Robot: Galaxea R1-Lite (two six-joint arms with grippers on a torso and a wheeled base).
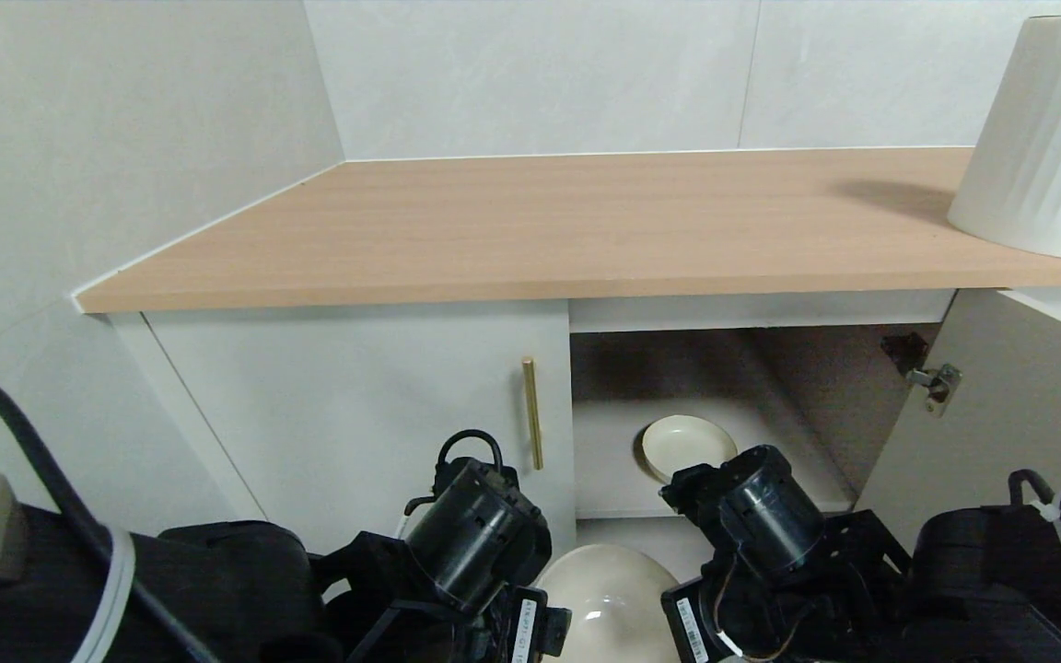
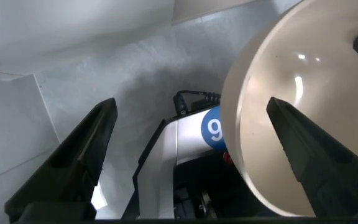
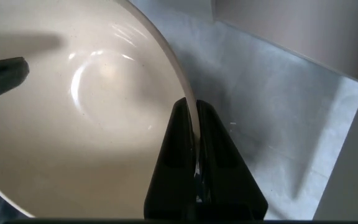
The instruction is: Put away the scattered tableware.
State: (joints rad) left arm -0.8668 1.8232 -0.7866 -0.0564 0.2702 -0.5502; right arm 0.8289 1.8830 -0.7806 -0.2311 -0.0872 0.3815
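Head view: I held the cream bowl (image 1: 609, 589) low between both arms, facing the open cabinet (image 1: 600, 460), whose shelf held one small dish (image 1: 687, 445). Left wrist view: my left gripper (image 2: 191, 104) stood spread, empty, the bowl beside one finger. Right wrist view: my right gripper (image 3: 196, 111) pinched the bowl's rim, apparently for shelving.
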